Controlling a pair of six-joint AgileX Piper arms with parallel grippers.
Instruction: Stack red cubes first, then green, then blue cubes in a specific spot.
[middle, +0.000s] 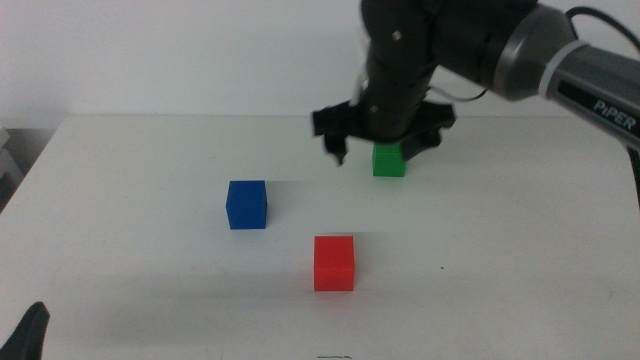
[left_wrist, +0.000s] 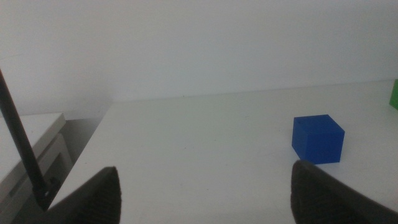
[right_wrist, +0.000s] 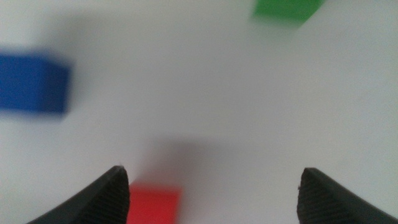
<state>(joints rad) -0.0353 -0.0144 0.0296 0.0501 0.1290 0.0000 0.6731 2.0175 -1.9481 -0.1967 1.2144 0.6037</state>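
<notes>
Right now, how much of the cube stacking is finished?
Nothing is stacked: the small red cube, blue cube and green cube sit apart on the white table. The right pincer, open and empty, hovers high above the table. The left pincer waits. All stacking remains.

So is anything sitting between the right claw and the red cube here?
Nothing visible. The right claw hangs open high over the table's middle. The red cube sits nearer the camera, with only open air between them. The blue cube lies off to the side.
</notes>
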